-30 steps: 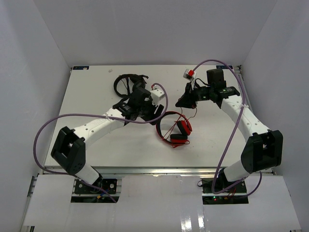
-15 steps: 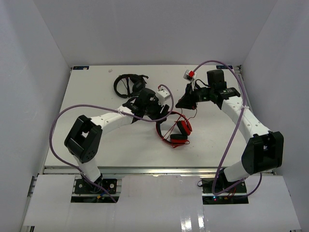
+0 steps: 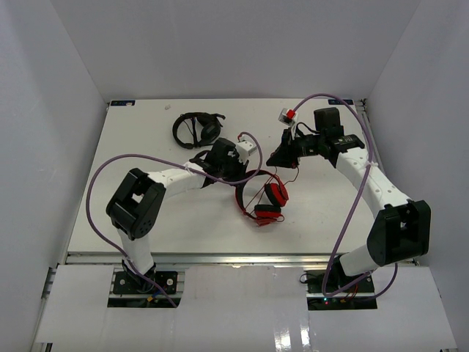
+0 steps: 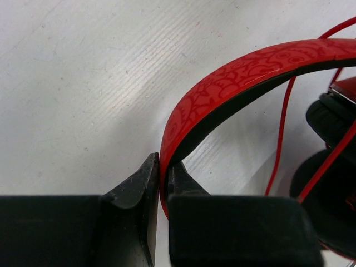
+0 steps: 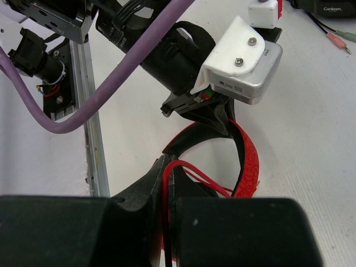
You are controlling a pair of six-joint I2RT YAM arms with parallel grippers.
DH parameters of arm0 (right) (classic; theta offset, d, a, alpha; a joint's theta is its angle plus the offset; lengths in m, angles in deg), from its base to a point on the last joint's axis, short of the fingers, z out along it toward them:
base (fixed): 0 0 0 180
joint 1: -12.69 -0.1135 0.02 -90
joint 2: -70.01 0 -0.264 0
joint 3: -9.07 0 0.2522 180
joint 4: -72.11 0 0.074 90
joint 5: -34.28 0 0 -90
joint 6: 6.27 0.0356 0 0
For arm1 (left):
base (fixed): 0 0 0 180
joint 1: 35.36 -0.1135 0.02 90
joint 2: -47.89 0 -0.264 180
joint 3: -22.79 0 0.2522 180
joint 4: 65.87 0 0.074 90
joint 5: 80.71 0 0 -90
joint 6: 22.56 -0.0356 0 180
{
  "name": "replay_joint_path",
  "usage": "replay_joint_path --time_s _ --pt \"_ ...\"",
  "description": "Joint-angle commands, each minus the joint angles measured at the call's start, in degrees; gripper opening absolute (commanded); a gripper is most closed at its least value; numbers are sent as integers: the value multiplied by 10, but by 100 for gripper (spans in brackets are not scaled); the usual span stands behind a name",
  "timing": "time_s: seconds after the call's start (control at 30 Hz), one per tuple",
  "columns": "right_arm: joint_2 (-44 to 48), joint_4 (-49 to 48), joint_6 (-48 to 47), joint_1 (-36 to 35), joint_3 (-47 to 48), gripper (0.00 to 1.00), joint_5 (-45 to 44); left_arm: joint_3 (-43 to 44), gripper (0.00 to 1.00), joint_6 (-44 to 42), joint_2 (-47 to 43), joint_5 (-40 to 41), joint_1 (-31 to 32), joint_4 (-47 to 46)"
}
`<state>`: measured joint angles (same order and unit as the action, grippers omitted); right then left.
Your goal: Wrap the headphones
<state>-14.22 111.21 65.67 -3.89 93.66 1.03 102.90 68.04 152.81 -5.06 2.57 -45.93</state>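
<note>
red headphones are found on the table, right of centre. the headband is now clamped edge-on by the left gripper, which was open and short of it a second ago. the red cable is kept pinched by the right gripper.

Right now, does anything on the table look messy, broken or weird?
Nothing looks broken or spilled. Only the thin red cable looks untidy: it runs loose and unwound from the red headphones to the right pincer, which pinches it.
</note>
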Motion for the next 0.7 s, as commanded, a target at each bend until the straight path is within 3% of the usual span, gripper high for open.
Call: replay_joint_path --time_s 0.0,0.37,0.67 --pt "23 -11 4 -3 -2 8 13 19 0 24 -11 -11 -1 13" --pt "34 3 38 -5 28 8 51 71 0 52 -71 133 -3 143" --pt "42 -20 93 -43 26 8 71 197 0 129 -32 271 6 274"
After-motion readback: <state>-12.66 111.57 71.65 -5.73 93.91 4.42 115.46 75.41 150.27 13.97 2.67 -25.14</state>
